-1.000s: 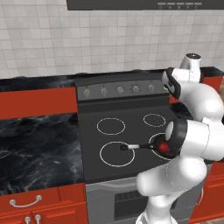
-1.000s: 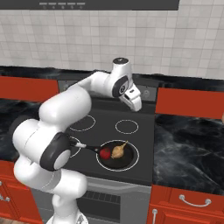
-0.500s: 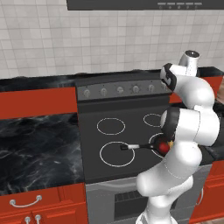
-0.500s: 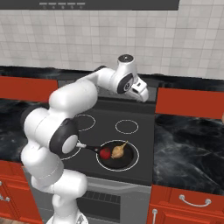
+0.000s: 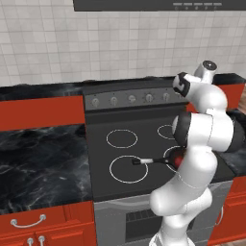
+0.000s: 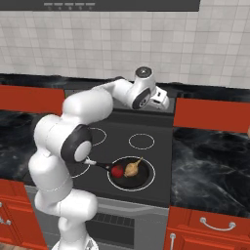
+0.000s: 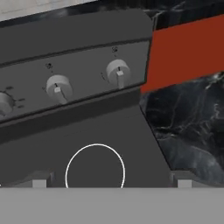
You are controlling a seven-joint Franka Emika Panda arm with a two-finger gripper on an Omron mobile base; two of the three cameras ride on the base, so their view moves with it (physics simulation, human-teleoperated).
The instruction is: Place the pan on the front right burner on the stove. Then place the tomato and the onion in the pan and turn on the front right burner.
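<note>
- Up at the back of the stove [image 6: 146, 146], the gripper [image 6: 163, 101] hangs with its jaws spread wide and nothing between them, facing the grey knob panel [image 7: 74, 83].
- From the hand view, 3 round knobs [image 7: 117, 72] sit ahead on that panel, above a small white ring on the glass; I judge the hand is there to reach a knob.
- Toward the stove's front, the pan [image 6: 130, 173] rests inside the front right burner [image 6: 151, 168], its long handle pointing left across the glass.
- Inside the pan lie the tomato [image 6: 117, 170] and the onion [image 6: 131, 168], side by side.
- Only switching on that burner looks left to do.
</note>
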